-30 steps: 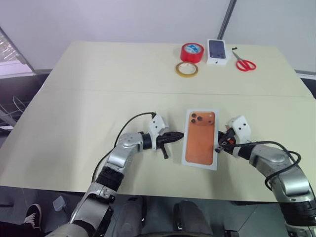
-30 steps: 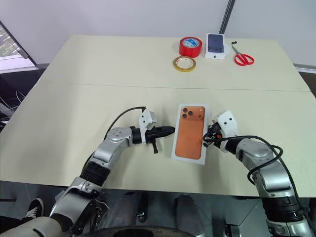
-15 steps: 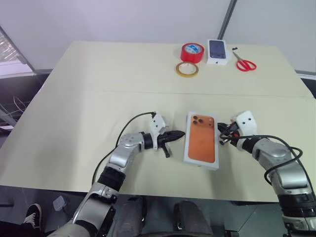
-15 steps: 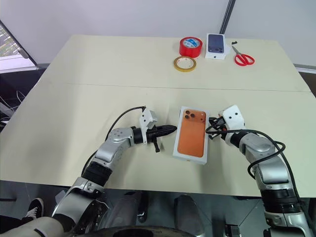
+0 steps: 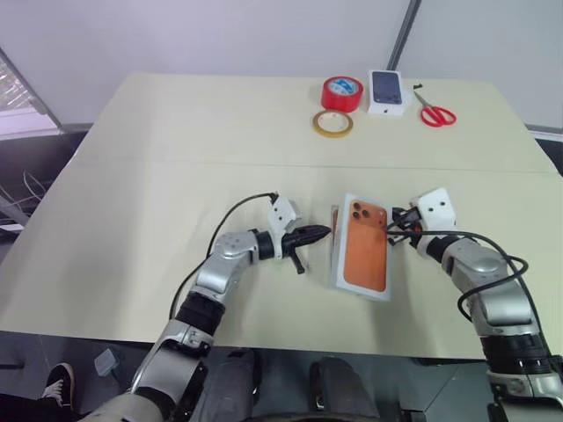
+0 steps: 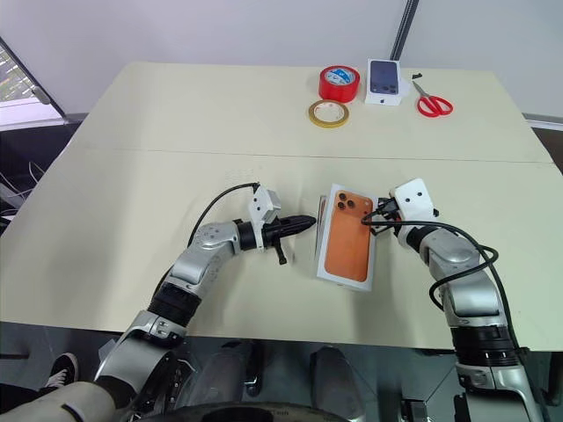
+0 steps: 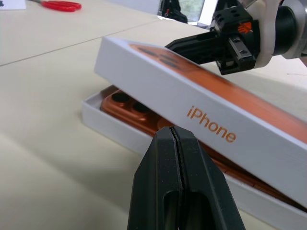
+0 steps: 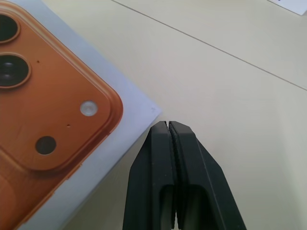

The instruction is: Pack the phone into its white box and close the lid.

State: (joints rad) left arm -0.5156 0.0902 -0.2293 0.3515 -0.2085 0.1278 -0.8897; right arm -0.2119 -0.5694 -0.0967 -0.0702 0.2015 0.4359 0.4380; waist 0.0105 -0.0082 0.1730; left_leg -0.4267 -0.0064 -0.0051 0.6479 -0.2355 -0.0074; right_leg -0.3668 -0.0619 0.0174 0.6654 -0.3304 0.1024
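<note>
The tabletop [image 5: 158, 176] carries the white box [image 7: 110, 125] at lower centre of the head views, long axis running top to bottom of the frame, with the phone [image 7: 125, 106] lying inside. The lid [image 5: 365, 246] is seen resting askew over the tray, raised along its left edge and not seated. The left claw [image 5: 321, 234], closed and empty, lies just left of that raised edge; the right claw [image 5: 393, 237], also closed and empty, is near the lid's upper right corner. Pressing down on the raised side is judged the pending step. Two tape rolls [image 5: 339, 104], a small phone box [image 5: 387, 91] and scissors [image 5: 435, 112] lie well apart, upper right; nothing obstructs.
</note>
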